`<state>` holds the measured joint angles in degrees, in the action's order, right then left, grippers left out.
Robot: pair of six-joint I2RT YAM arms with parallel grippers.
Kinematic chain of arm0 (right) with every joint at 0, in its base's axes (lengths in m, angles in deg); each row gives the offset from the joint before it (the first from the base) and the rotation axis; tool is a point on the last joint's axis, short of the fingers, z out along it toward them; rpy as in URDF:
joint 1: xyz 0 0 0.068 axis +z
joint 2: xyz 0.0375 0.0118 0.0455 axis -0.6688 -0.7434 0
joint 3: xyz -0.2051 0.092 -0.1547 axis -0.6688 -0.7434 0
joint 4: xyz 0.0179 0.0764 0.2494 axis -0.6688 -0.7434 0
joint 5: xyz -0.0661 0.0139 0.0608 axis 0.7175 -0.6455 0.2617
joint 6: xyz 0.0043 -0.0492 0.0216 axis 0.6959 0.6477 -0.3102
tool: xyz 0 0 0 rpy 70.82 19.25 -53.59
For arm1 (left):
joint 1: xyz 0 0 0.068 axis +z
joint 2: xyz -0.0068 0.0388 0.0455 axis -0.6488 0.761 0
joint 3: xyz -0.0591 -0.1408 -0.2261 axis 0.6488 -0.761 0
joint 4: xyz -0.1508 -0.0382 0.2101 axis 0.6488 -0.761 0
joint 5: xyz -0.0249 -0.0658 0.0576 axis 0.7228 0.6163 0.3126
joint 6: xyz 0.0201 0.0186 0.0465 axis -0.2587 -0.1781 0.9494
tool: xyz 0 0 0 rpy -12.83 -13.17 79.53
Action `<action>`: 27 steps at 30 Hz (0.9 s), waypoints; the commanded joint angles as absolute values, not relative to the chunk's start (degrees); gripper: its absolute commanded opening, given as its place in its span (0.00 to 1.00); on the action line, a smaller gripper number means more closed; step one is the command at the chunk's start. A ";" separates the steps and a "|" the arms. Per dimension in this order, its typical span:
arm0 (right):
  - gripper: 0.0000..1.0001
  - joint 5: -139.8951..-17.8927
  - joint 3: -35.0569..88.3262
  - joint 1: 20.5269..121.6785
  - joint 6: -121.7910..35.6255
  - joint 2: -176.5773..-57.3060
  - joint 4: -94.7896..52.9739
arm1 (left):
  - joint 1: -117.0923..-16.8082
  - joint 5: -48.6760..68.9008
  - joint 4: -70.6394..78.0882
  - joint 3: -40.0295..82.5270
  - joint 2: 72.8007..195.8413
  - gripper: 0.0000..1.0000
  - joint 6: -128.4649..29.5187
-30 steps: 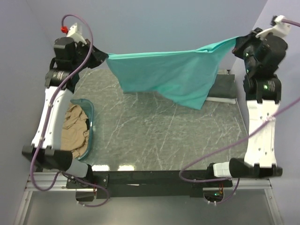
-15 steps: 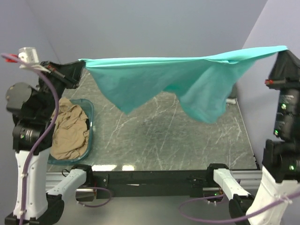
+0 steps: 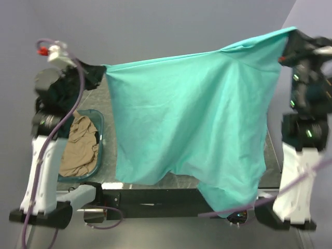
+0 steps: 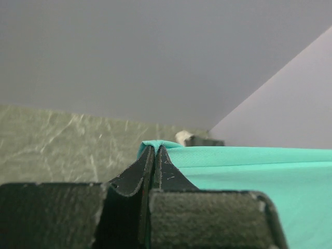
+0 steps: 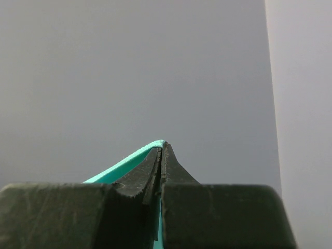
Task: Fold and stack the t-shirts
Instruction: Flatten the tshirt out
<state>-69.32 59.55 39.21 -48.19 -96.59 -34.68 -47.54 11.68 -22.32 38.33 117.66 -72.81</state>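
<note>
Background: plain grey-violet wall (image 3: pixel 166 26) behind a dark green, marble-patterned table (image 4: pixel 52 140).
Task item: teal-green soft cloth t-shirt (image 3: pixel 192 119), hanging spread above the table. Its top edge is stretched between both grippers and its lower hem droops past the table's near edge.
Left gripper (image 4: pixel 154 150): jaws pressed together on one top corner of the cloth, above the table's far left corner.
Right gripper (image 5: pixel 162 145): jaws clamped on the opposite top corner, above the table's right side and raised higher.
Other stock: crumpled tan cloth t-shirt (image 3: pixel 80 145) in a teal translucent plastic basket (image 3: pixel 100 129) at the table's left edge.
Handling: judged light, limp and non-fragile. It will sag and swing, and thin cloth may slip from a shallow pinch.
Hold points: corners and seamed edges look soundest.
Markings: no brand, label or writing legible.
</note>
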 commanded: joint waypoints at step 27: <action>0.87 -67.91 27.40 42.50 -57.89 -121.65 -38.24 | -63.03 8.70 -16.94 30.56 154.71 0.82 -76.37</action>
